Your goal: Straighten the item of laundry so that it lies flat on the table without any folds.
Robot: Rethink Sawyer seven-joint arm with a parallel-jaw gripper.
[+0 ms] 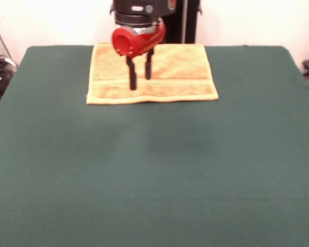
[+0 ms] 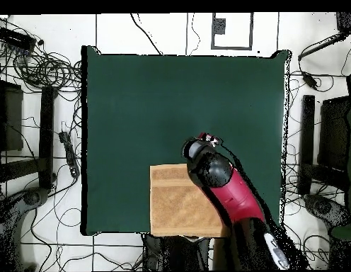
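Green felt bench mostly bare up front; orange-yellow terry towel sits at its far edge, near the robot base. Towel reads as flat: a horizontal woven band crosses it, so unfolding looks done. Red-and-black arm drops from above, end effector vertical over the bare bench just in front of the towel, fingers apart, gripping nothing. Next move likely: draw back and leave the towel as it lies.
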